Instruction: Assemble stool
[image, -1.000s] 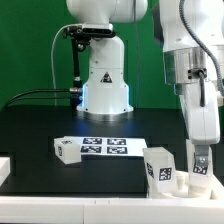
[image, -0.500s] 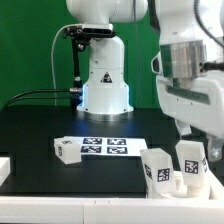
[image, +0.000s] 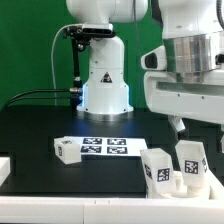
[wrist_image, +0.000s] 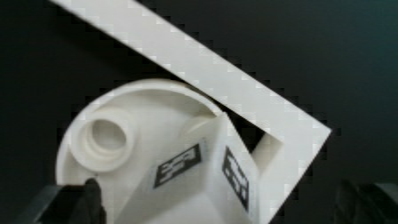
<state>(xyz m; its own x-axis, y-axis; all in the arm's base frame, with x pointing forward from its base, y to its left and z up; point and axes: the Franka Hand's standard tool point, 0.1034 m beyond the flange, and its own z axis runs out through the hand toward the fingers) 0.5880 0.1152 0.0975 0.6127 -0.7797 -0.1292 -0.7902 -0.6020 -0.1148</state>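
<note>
Arm lifted off leg | wrist view alone shows leg's hole

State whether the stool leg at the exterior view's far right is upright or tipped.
Upright: the leg stands on end on the table.

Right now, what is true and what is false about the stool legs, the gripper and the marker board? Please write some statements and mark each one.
1. The middle leg and the rightmost leg stand close together on the black table. True.
2. The gripper is shut on a leg. False: its jaws stand wide apart and hold nothing.
3. The leftmost leg sits at the end of the marker board on the exterior view's left. True.
4. The marker board stands upright. False: it lies flat on the table.
</note>
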